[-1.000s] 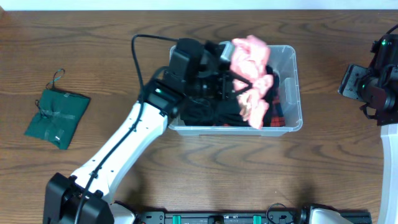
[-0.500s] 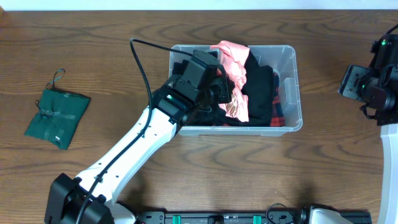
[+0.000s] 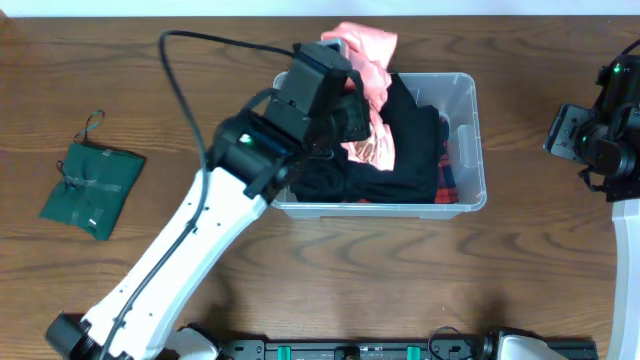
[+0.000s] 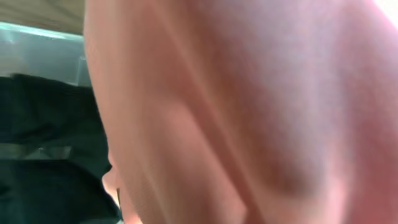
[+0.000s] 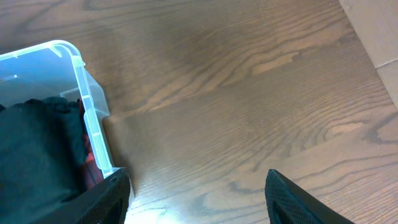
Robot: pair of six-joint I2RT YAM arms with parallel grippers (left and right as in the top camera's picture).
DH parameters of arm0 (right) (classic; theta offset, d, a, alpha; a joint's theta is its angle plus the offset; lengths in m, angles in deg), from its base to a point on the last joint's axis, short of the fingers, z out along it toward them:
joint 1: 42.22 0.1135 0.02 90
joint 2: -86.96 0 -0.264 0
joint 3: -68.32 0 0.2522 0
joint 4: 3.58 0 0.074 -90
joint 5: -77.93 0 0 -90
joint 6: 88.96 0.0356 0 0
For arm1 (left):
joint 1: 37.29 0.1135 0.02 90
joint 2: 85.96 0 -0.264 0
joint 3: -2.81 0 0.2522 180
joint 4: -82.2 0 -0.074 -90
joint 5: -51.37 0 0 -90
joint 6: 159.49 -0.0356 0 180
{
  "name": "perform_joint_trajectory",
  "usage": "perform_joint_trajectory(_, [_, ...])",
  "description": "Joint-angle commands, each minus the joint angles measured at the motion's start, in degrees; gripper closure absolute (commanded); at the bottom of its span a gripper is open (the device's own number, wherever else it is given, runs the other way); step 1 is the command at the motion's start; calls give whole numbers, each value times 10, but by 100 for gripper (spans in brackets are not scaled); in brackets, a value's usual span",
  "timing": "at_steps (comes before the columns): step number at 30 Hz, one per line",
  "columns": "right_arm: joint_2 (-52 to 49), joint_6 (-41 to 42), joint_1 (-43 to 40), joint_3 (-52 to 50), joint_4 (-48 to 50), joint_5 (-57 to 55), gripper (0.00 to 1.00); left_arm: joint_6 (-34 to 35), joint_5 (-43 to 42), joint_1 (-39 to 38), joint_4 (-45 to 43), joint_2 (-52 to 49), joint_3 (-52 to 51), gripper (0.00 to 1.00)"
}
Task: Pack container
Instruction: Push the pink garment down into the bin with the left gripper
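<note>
I cannot tell my left tool's [image 3: 345, 100] grip behind crumpled pink cloth [image 3: 365, 45] over the clear round-cornered plastic bin [image 3: 468, 95] of black clothes [image 3: 410, 140] on the wood surface [image 3: 400, 280]; right of the bin, my right tool [image 5: 196, 199] gapes.

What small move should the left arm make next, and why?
Probably pull the pink cloth inward and down: part of it drapes over the far rim of the container, and the left gripper is right at it, over the black clothes.
</note>
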Motion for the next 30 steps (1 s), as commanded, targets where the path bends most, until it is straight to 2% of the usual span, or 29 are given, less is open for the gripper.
perform_joint_trajectory(1, [-1,-5,-3,0,0,-7,32,50,77,2,37,13,27,94])
perform_joint_trajectory(6, [-1,-5,-3,0,1,-6,32,94,88,-4,58,-25,27,94])
perform_joint_trajectory(14, [-1,-5,-2,0,0,-6,32,132,80,-11,62,-155,27,94])
perform_joint_trajectory(21, [-1,-5,-2,0,0,-6,32,124,69,-24,48,-239,27,94])
perform_joint_trajectory(22, [-1,-4,-2,0,0,-6,32,100,49,-24,38,-244,27,91])
perform_joint_trajectory(23, [-1,-4,-2,0,0,-6,32,80,28,-25,28,-244,27,77])
perform_joint_trajectory(27, [-1,-4,-2,0,0,-6,32,45,-21,-25,6,-226,31,67])
perform_joint_trajectory(30, [-1,-5,-2,0,0,-6,32,25,-24,-25,7,-193,35,45])
